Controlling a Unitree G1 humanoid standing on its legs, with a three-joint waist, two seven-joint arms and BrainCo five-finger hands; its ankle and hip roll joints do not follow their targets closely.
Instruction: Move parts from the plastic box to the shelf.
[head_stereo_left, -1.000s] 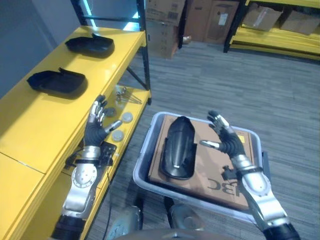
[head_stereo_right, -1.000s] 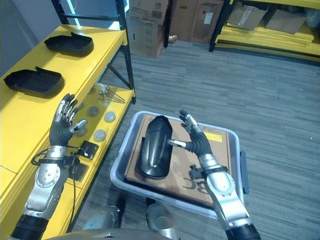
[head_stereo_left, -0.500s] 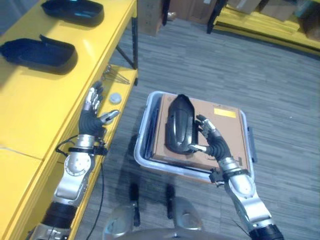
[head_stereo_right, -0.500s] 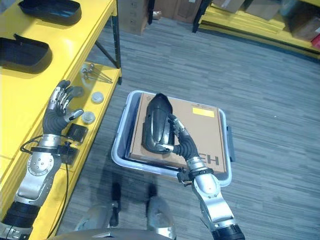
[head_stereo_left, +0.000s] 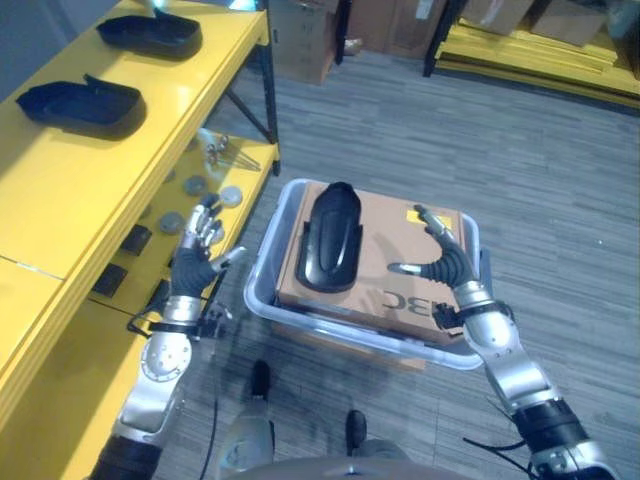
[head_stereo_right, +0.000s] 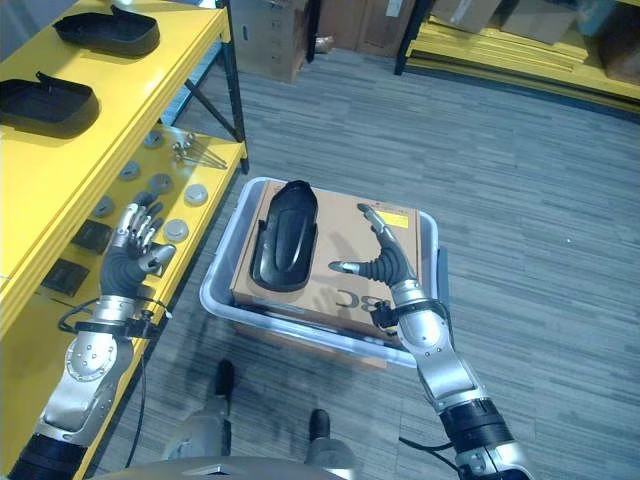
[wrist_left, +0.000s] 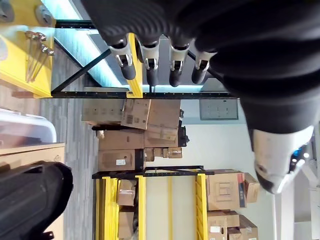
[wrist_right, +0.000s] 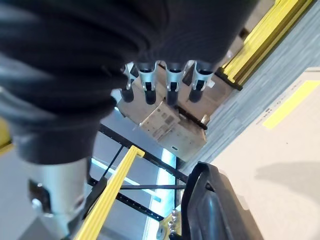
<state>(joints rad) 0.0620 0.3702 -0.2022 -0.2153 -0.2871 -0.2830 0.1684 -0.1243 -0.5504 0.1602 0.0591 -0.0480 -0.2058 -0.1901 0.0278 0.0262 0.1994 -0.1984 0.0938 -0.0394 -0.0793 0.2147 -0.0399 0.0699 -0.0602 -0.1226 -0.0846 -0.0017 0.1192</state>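
Observation:
A long black moulded part (head_stereo_left: 326, 238) lies on a brown cardboard sheet (head_stereo_left: 400, 265) inside the grey plastic box (head_stereo_left: 262, 275) on the floor. My right hand (head_stereo_left: 441, 264) hovers open over the cardboard, to the right of the part and apart from it. To the box's left, by the yellow shelf, my left hand (head_stereo_left: 196, 264) is open and holds nothing. Two black parts (head_stereo_left: 73, 103) (head_stereo_left: 149, 33) rest on the yellow shelf top (head_stereo_left: 90, 170). The part also shows in the right wrist view (wrist_right: 215, 210) and the left wrist view (wrist_left: 30, 200).
The lower shelf level (head_stereo_left: 225, 175) carries several round grey discs (head_stereo_left: 230, 196), metal bolts (head_stereo_left: 222, 150) and small dark blocks (head_stereo_left: 134, 239). Cardboard boxes (head_stereo_left: 300, 40) and another yellow rack (head_stereo_left: 520, 45) stand at the back. Grey floor (head_stereo_left: 560, 200) spreads to the right of the box.
The camera has shifted. My right hand has drawn back from the black part's edge to the right over the cardboard. The left hand has dropped lower, beside the box.

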